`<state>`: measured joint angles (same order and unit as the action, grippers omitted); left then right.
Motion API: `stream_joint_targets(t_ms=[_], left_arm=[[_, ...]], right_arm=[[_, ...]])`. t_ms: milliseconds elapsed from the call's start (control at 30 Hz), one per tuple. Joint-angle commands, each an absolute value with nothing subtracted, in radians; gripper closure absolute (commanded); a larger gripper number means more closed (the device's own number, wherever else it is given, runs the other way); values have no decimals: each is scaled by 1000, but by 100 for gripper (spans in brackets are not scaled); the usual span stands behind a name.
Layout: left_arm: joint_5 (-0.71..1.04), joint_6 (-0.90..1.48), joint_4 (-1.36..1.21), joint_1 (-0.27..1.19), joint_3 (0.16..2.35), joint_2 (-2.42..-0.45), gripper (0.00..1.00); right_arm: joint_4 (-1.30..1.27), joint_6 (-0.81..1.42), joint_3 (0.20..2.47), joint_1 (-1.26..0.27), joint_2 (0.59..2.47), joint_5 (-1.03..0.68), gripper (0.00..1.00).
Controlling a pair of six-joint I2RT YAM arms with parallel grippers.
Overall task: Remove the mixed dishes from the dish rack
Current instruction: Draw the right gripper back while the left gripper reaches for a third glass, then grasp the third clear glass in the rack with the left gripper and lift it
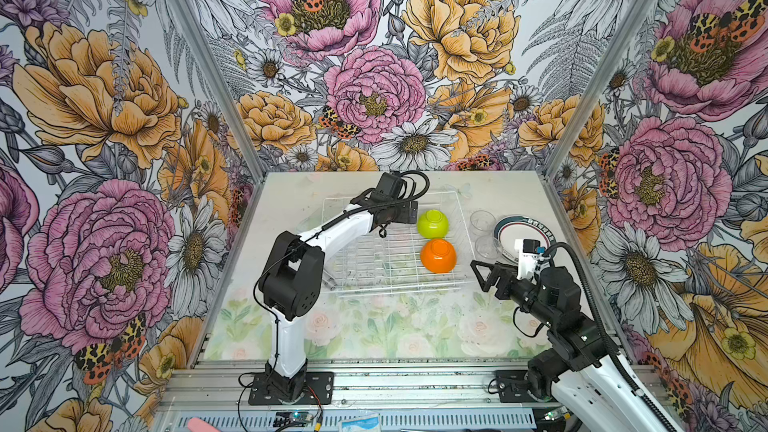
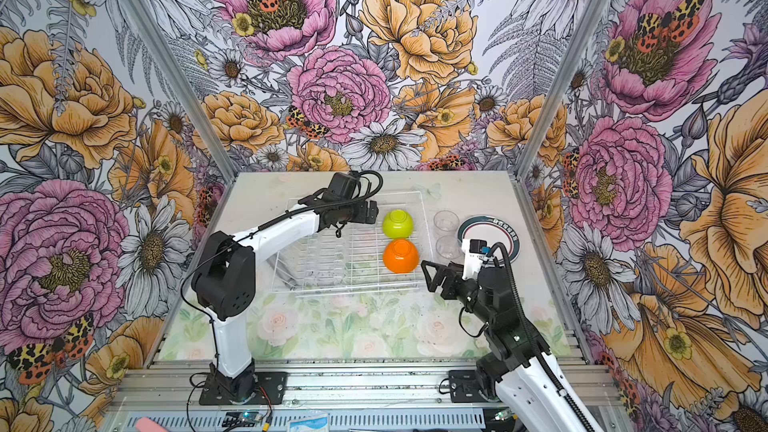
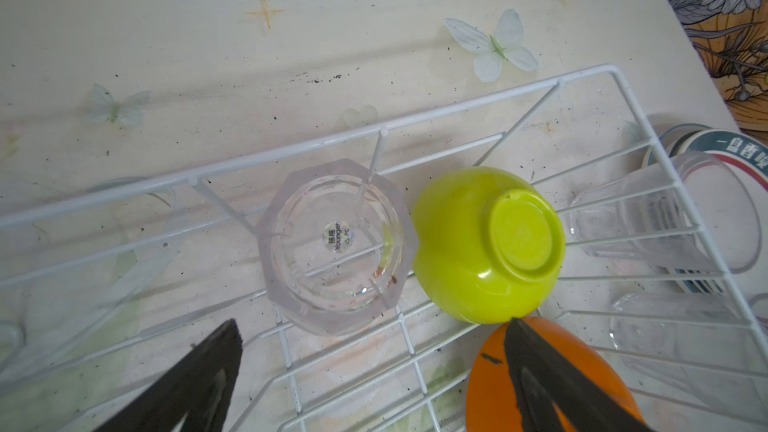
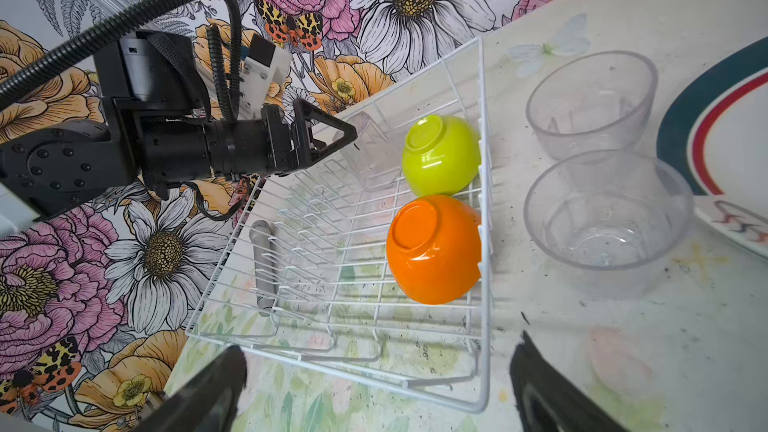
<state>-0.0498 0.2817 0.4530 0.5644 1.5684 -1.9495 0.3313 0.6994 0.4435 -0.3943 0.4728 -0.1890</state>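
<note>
The dish rack (image 1: 365, 261) is set in the middle of the table (image 1: 374, 334). Two bowls are found upside down at its right end: the lime-green bowl (image 1: 432, 224) farther back and the orange bowl (image 1: 438, 256) nearer, the two touching. An upturned tumbler (image 3: 336, 247) is stood in the rack just beside the green bowl, and a grey cylinder (image 4: 264, 268) is laid at the rack's left end. Outside the rack, just to its right, a far tumbler (image 1: 483, 220) and a near tumbler (image 1: 487, 247) are stood upright on the table, with the plates (image 1: 513, 226) stacked beside them. The left gripper (image 3: 374, 323) is held wide open above the upturned tumbler, with nothing gripped. The right gripper (image 4: 380, 344) is spread wide and empty near the rack's front right corner.
</note>
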Motion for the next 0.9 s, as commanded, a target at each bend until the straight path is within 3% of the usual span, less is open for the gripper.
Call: stream_joint_targets(t_ms=[0, 533, 867], left_arm=[[-80, 254, 479, 554, 1612, -1992, 1], [-144, 253, 510, 546, 1722, -2110, 2], [-200, 254, 509, 551, 1750, -2150, 22]], right_arm=[[307, 722, 426, -403, 458, -202, 1], [309, 735, 376, -403, 418, -269, 0], [310, 755, 352, -403, 410, -255, 0]])
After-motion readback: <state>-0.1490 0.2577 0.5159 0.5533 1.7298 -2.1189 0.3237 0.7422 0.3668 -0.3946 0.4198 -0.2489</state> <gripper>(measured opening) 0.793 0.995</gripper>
